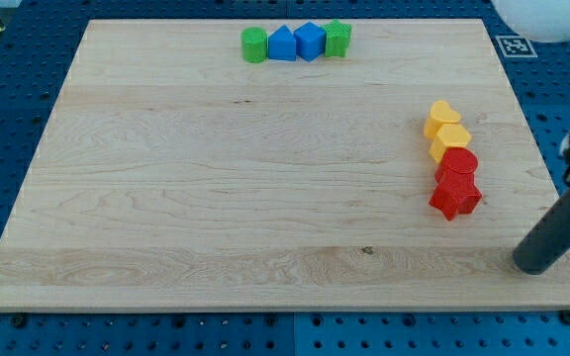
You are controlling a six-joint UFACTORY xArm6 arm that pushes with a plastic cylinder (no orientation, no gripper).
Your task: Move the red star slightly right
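The red star (454, 198) lies near the board's right edge, at the lower end of a short column of blocks. Touching it just above is a red rounded block (458, 163). Above that sit two yellow blocks, one (451, 139) under the other (441, 118). My tip (535, 261) rests on the board near its bottom right corner, to the lower right of the red star and apart from it. The dark rod slants up to the view's right edge.
A row of blocks sits at the board's top edge: a green round block (254, 44), two blue blocks (282, 44) (310, 41) and a green star-like block (337, 38). The wooden board (216, 198) lies on a blue pegboard table.
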